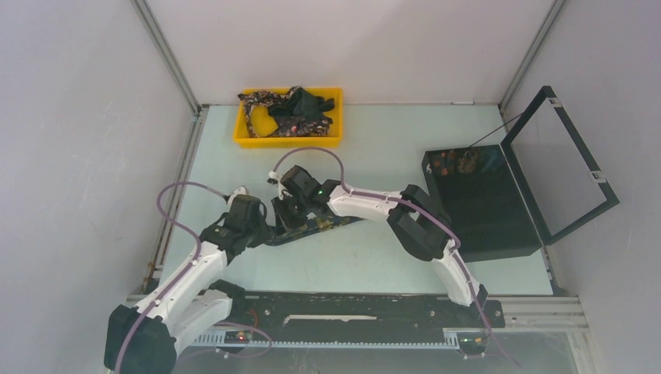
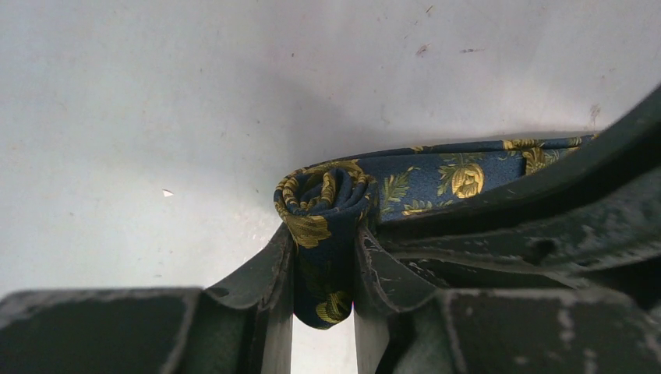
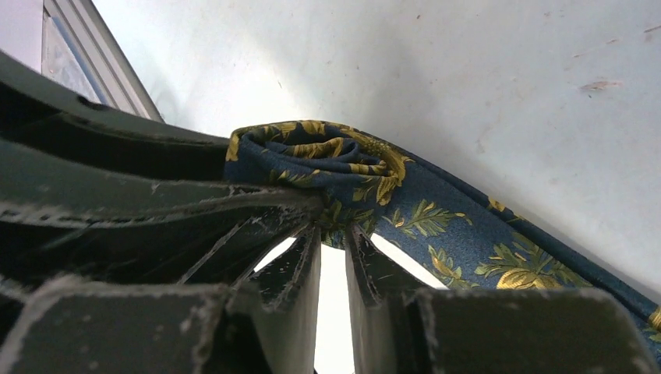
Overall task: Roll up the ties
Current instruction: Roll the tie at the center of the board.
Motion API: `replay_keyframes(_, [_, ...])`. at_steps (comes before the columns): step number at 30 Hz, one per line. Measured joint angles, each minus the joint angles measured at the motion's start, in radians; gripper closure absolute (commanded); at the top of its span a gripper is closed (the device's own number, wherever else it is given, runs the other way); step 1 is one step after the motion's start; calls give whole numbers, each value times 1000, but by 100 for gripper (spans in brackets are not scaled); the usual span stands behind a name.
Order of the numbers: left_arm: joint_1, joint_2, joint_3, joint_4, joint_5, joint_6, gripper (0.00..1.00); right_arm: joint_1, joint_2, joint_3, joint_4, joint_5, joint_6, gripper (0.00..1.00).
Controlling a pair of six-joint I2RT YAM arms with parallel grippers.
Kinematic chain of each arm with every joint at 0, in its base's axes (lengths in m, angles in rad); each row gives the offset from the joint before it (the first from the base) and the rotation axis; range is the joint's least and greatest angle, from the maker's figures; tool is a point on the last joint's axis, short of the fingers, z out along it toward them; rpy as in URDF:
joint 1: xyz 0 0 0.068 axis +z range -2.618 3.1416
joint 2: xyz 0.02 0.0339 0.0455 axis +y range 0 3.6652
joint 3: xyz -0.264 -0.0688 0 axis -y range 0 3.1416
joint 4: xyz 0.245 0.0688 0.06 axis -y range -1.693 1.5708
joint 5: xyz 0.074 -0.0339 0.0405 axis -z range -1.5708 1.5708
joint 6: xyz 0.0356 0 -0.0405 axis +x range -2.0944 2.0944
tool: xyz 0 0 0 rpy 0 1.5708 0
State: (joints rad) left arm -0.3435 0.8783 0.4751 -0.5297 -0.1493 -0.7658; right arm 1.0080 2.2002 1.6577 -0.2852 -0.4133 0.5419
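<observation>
Top view: my left claw (image 1: 263, 231) and right claw (image 1: 295, 212) meet mid-table (image 1: 374, 156) over one tie (image 1: 343, 221), which lies flat and trails rightward from them. More ties (image 1: 300, 109) are heaped in the yellow tray (image 1: 257, 140) at the back. Black box (image 1: 483, 210) at right, lid up. Left wrist: my left claw is pinching the tie's rolled end (image 2: 323, 199), the roll standing above my fingers (image 2: 269, 273), loose length running right. Right wrist: my right claw pinches the same tie just under the roll, its tail stretching lower right along the table.
</observation>
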Motion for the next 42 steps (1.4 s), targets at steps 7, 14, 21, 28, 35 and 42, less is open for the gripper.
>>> replay_keyframes(7, [-22, 34, 61, -87, -33, 24, 93, 0, 29, 8, 23, -28, 11, 79])
replay_keyframes(14, [-58, 80, 127, -162, -80, 39, 93, 0, 29, 9, 37, -47, 27, 79])
replay_keyframes(21, [-83, 130, 179, -223, -119, 45, 93, 6, 45, 17, 61, -71, 38, 79])
replay_keyframes(28, [-114, 219, 230, -280, -159, 61, 94, 7, 55, 5, 89, -80, 51, 80])
replay_keyframes(35, [-154, 329, 275, -312, -188, 66, 94, -29, 23, -105, 104, -63, 50, 80])
replay_keyframes(42, [-200, 433, 335, -351, -242, 63, 95, -135, -115, -230, 81, -16, 42, 80])
